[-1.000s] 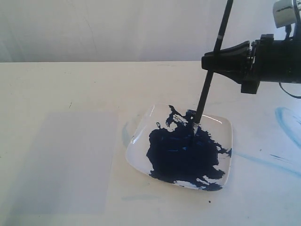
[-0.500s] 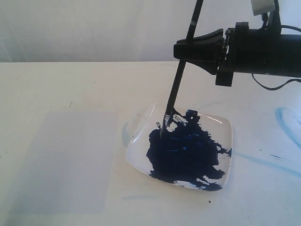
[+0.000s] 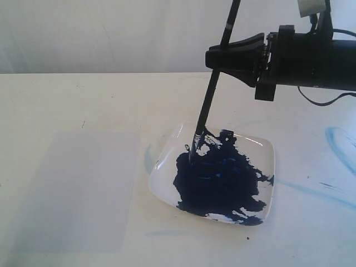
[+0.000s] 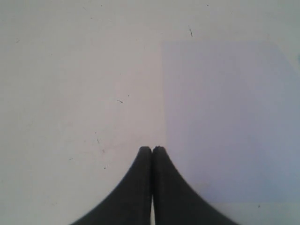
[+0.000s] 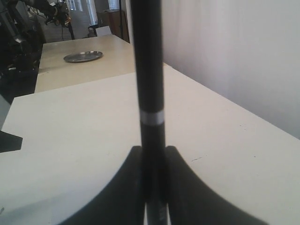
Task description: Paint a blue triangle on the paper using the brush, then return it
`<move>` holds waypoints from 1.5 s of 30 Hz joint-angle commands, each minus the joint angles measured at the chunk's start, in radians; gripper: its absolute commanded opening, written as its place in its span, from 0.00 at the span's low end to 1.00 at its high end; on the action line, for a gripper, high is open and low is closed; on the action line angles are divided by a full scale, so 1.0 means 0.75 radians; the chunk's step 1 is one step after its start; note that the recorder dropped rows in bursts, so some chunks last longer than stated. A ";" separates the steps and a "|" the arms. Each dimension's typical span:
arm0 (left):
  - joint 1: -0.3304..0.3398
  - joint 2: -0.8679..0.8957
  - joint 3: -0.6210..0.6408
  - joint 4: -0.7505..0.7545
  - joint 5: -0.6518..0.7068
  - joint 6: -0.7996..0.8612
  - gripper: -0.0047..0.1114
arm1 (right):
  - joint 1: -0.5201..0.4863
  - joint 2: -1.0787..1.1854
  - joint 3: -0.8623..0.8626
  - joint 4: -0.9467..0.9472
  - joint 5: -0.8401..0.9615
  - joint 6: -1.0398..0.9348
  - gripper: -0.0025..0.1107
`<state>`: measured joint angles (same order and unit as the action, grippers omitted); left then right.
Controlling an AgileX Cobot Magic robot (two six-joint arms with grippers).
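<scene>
Your brush [image 3: 207, 105] stands almost upright with a slight lean, its tip down at the edge of the paint pool [image 3: 217, 181], on the side of the white dish [image 3: 268, 146] nearest the paper [image 3: 78, 189]. A second ago that tip sat further right in the dish; it has swept leftward through the paint and has held still for the last half second. The right tool [image 3: 213, 59] is pinching the handle partway up. I'd judge the bristles loaded, so carrying over to the paper comes next; the sheet shows no triangle yet. Your left tool [image 4: 152, 152] is pressed together, empty, over the bench [image 3: 83, 94] just beside the paper's edge
</scene>
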<state>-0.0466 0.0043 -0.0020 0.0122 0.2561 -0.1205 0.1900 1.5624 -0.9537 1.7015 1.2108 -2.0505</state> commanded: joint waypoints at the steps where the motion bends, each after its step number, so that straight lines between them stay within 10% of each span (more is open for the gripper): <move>1: -0.008 -0.006 0.003 0.004 -0.012 0.124 0.04 | 0.002 0.000 -0.004 0.009 0.014 -0.018 0.02; 11: -0.008 -0.006 0.003 0.004 -0.123 0.135 0.04 | 0.002 0.000 -0.004 0.009 0.014 -0.011 0.02; 33: -0.008 -0.006 0.003 -0.016 -1.691 -0.182 0.04 | 0.002 0.000 -0.004 0.009 0.014 -0.009 0.02; 35: -0.008 -0.006 0.003 -0.105 -1.695 -0.141 0.04 | 0.002 0.000 -0.004 0.009 0.014 -0.009 0.02; 40: -0.008 0.014 -0.216 -1.073 -1.556 0.410 0.04 | 0.002 0.000 -0.004 0.009 0.014 -0.009 0.02; 45: -0.008 0.394 -0.438 -0.688 -1.182 0.402 0.04 | 0.002 0.000 -0.004 0.009 0.014 -0.009 0.02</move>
<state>-0.0466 0.1731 -0.2759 -0.6558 -0.7558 0.1910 0.1900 1.5624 -0.9537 1.7015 1.2108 -2.0505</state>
